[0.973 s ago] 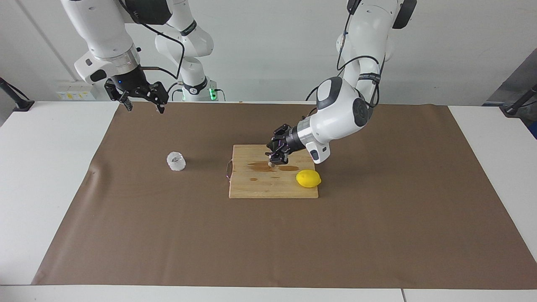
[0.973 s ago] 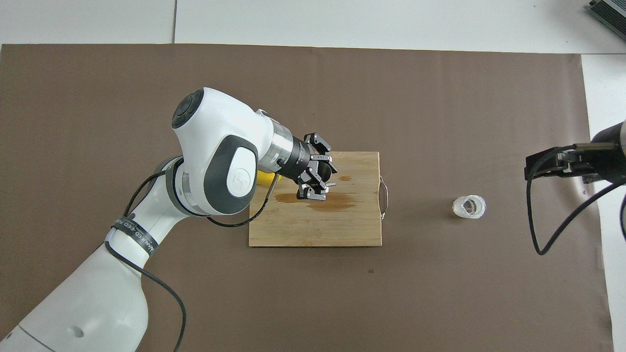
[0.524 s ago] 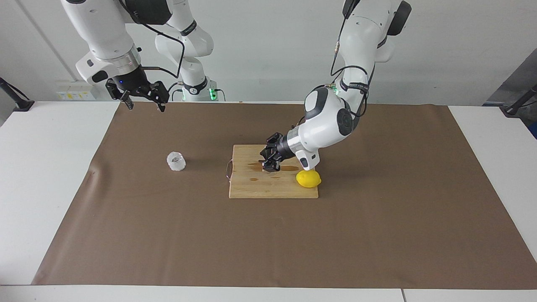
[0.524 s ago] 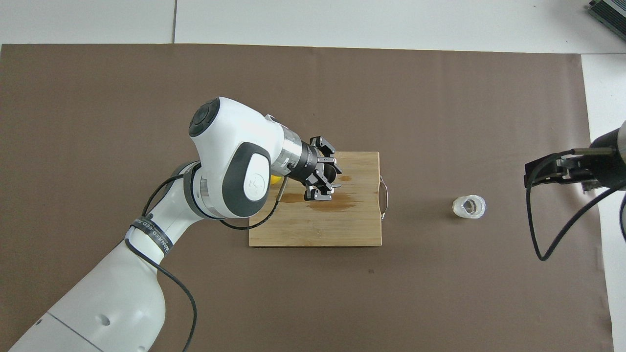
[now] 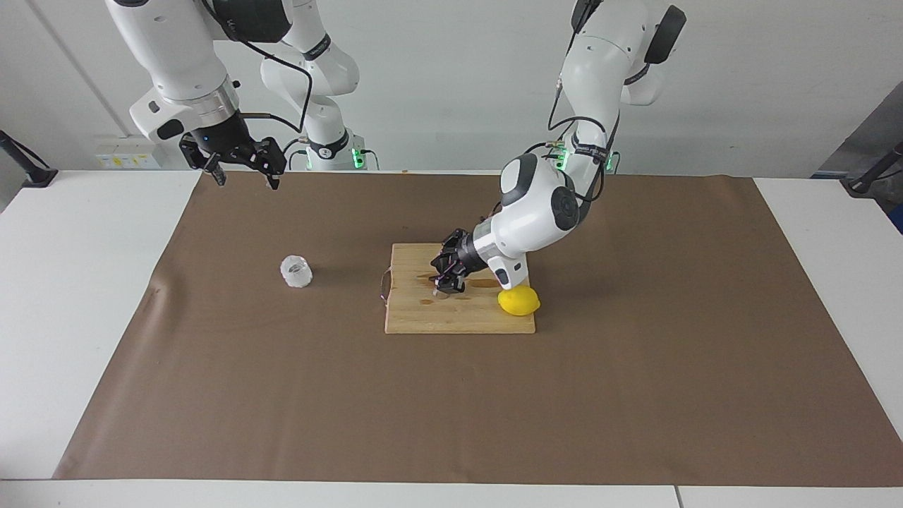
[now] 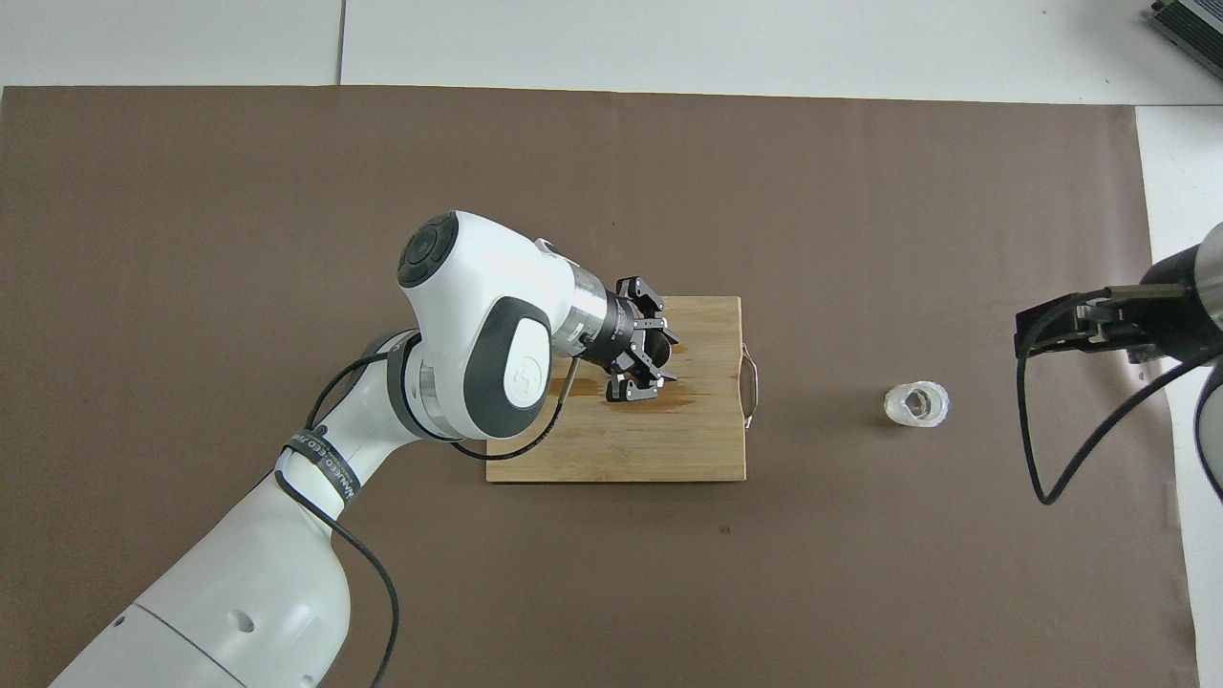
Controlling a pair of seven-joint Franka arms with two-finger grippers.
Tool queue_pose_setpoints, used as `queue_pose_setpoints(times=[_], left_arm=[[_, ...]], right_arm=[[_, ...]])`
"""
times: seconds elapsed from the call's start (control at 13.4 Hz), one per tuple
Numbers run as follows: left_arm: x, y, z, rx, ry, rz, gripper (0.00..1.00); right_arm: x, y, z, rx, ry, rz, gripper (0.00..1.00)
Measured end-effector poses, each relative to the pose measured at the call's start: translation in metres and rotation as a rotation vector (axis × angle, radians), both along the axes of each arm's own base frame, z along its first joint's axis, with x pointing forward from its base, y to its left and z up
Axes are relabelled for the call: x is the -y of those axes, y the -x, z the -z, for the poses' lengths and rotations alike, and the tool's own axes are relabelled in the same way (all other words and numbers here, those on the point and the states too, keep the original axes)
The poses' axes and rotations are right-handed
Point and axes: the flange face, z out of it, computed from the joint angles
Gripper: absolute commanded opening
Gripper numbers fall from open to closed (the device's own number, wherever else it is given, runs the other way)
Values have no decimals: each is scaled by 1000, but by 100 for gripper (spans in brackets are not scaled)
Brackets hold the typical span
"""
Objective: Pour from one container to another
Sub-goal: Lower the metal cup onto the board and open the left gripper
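The clear, bumpy glass cup stands alone on the brown mat, toward the right arm's end of the table. My left gripper is low over the wooden cutting board, angled down. Just under its tip a small silvery piece of the jigger shows at the board's surface. The overhead view shows the jigger's dark round mouth between the fingers. My right gripper hangs open and empty above the mat's edge, nearer the robots than the cup.
A yellow lemon lies on the board's corner, right beside the left arm's wrist. Brown wet stains mark the board around the left gripper. A metal handle sticks out of the board toward the cup.
The left arm has lowered and slid its gripper across the board toward the cup's end, bringing the jigger down to the board. The right arm has hardly moved.
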Motion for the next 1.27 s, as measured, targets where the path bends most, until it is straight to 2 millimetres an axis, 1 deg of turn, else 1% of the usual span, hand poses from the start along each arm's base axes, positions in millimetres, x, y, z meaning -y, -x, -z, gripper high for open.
queue_pose_setpoints(times=[0.07,0.15,0.22,0.3,0.37,0.6,0.82,1.05,1.27], left_arm=[[1,1,0,0,0,1,62],[2,1,1,0,-1,3,69],[2,1,2,-1,-1,3,78],[2,1,2,-1,-2,2,90],[2,1,2,0,-2,1,100],[2,0,0,3,0,-1,100],[2,-1,-7,-4,2,6,100],[0,-1,-29,-46,-54,76,100],[-18,-11,-57,-54,-115,137,100]], right_arm=[[0,0,0,0,0,-1,100],[0,0,0,0,0,0,100],[1,0,0,0,0,1,100],[2,0,1,-2,0,3,100],[3,0,2,-4,0,5,100],[3,0,3,-7,0,6,100],[7,0,3,-8,0,13,100],[8,0,4,-10,0,14,100],[7,0,4,-10,0,13,100]])
